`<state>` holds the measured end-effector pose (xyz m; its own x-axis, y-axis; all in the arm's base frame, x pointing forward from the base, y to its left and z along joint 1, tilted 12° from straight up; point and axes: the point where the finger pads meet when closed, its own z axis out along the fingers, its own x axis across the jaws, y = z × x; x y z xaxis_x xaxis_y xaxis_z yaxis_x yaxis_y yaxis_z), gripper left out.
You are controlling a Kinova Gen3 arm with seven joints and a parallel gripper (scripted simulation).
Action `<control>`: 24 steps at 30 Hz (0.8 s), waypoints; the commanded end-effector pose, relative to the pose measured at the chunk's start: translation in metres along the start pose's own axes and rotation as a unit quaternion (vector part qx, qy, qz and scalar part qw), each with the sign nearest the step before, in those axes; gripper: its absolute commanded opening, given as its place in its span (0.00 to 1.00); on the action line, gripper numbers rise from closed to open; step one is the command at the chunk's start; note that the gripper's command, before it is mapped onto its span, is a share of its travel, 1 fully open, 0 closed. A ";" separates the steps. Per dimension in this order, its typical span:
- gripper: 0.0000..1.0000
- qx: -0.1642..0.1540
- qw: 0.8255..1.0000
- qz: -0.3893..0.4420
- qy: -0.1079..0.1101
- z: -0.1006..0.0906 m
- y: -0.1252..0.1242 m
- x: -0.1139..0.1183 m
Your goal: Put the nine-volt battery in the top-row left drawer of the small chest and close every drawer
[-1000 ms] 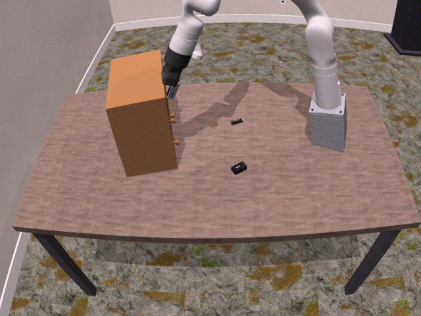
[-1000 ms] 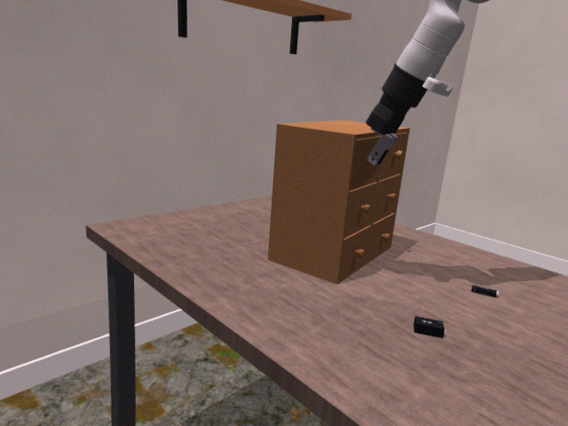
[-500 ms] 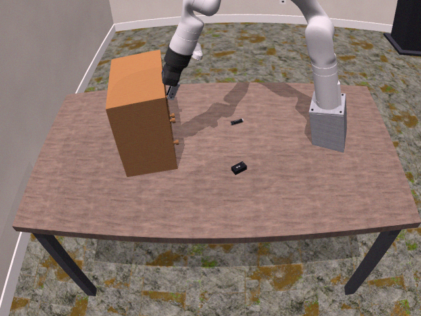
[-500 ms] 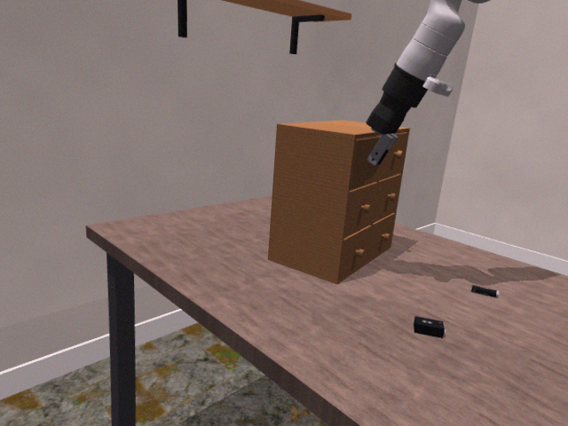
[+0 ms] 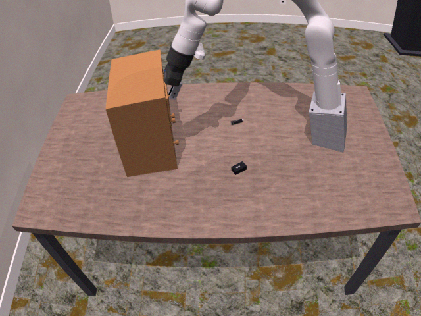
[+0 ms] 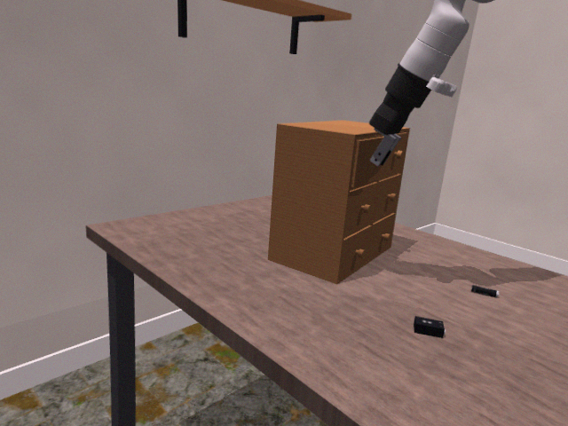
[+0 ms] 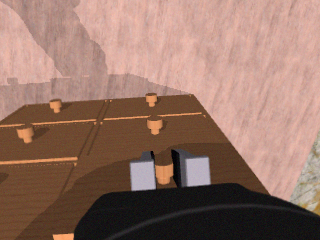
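The nine-volt battery (image 5: 239, 167) (image 6: 429, 326), a black box, lies on the table in front of the chest. The small orange-brown chest (image 5: 146, 135) (image 6: 307, 197) stands upright. My gripper (image 5: 172, 95) (image 6: 376, 160) (image 7: 163, 164) is at the left drawer of the top row (image 6: 363, 161) (image 7: 230, 170). It is shut on that drawer's knob (image 7: 164, 172), which shows between the fingers. The drawer's front stands slightly out of the chest and covers the seam below it in the wrist view. Its inside is hidden.
A small dark cylinder with a light end (image 5: 237, 121) (image 6: 485, 291) lies on the table (image 5: 204, 204) behind the battery in the top view. The other drawers look pushed in. The arm's base (image 5: 327, 129) stands at the right. A wall shelf (image 6: 293, 8) hangs above.
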<state>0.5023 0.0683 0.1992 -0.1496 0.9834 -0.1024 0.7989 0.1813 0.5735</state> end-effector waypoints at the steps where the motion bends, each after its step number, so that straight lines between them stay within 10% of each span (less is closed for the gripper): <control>1: 0.37 0.000 1.000 0.000 -0.001 -0.002 -0.003 -0.001; 24: 0.37 0.000 1.000 0.000 -0.001 -0.012 -0.025 -0.001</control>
<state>0.4769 0.0647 0.1944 -0.1510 0.9833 -0.1014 0.7990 0.1818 0.5732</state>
